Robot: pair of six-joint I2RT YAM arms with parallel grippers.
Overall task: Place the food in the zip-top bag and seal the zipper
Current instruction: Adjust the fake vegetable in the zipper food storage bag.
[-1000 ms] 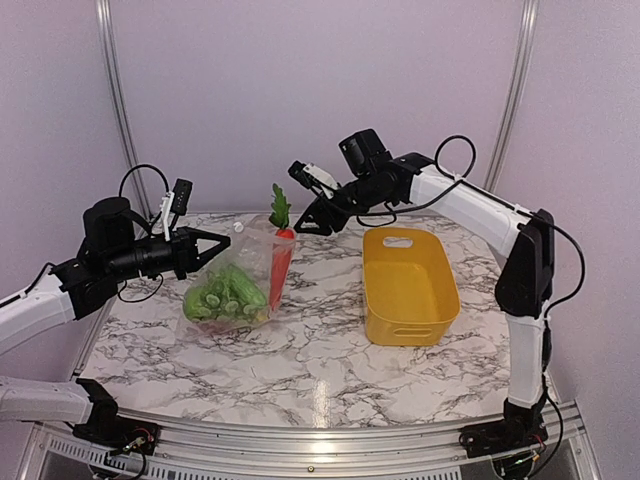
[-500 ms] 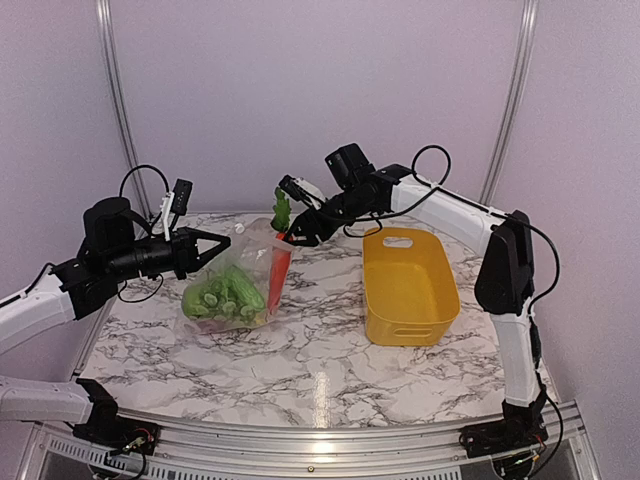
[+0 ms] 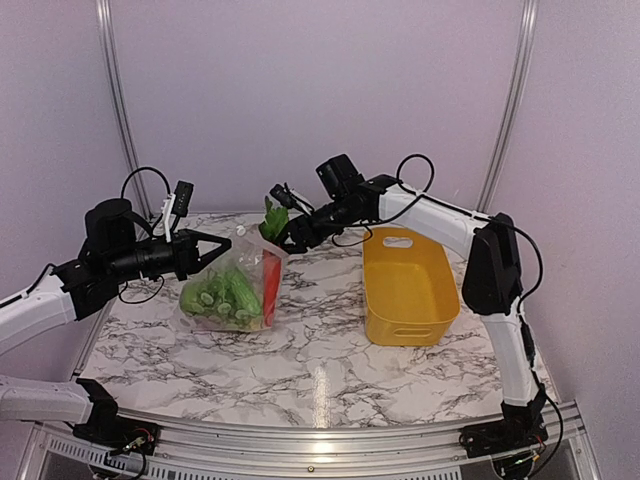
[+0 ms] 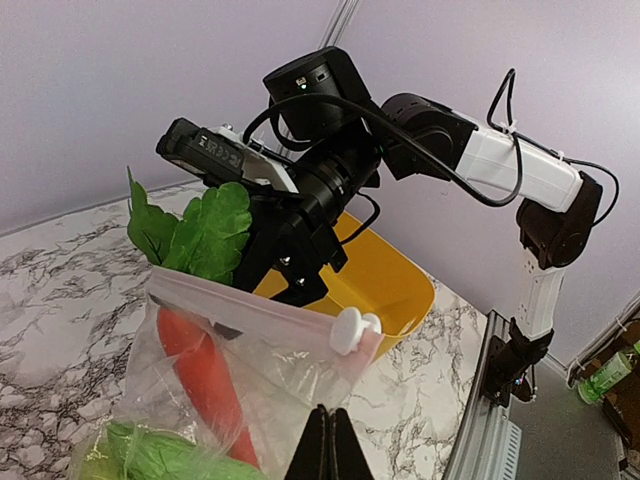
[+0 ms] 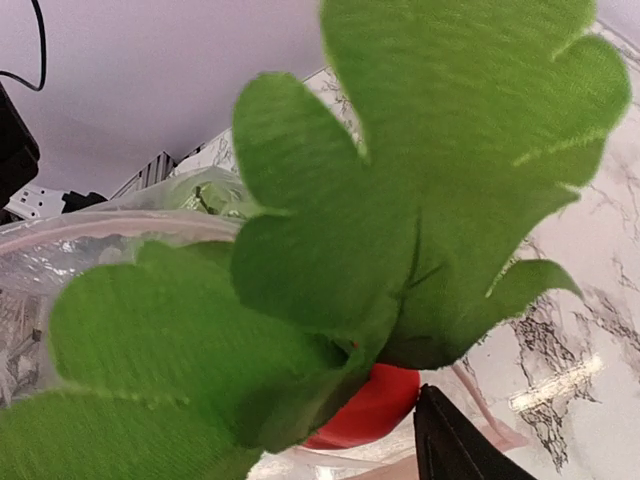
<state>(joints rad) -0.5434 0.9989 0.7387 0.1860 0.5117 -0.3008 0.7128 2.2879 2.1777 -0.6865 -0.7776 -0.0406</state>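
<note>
**Step in hand:** loading the food, at the carrot.

- My left fingers (image 4: 318, 447) are pressed together on the near edge of the zip-top bag (image 3: 232, 290). They hold its mouth up and open.
- The bag's bottom rests on the desk (image 3: 320, 370), left of centre and apart from the yellow basket (image 3: 410, 290).
- The carrot (image 4: 205, 380) leans inside the bag with its orange body below the rim. Its leafy top (image 4: 200, 230) sticks out above the zipper (image 4: 250, 312).
- Green pieces (image 3: 215, 295) lie in the bag's bottom beside the carrot.
- All the food I can see is in the bag.
- My right fingers (image 4: 298, 262) are at the far rim, just behind the leafy top.

**Next move, my judgement:**
- The leafy top must go below the zipper before any sealing, or a leaf will jam in the strip.
- The right fingers should push it down or drop it, then back away.
- They should then take the white slider (image 4: 350, 330) and run it along the zipper while the left fingers keep the edge taut.

**Hidden or unclear:**
- I cannot tell whether the right fingers are apart or clamped on the carrot's top. Leaves fill the right wrist view, and only one dark fingertip shows there at the lower edge.
- The left fingers' grip on the film is cut off at the bottom of the left wrist view.
- The far end of the zipper is behind the leaves.
- Crinkles and glare blur the bag's contents, so I make out no apple or lemon.
</note>
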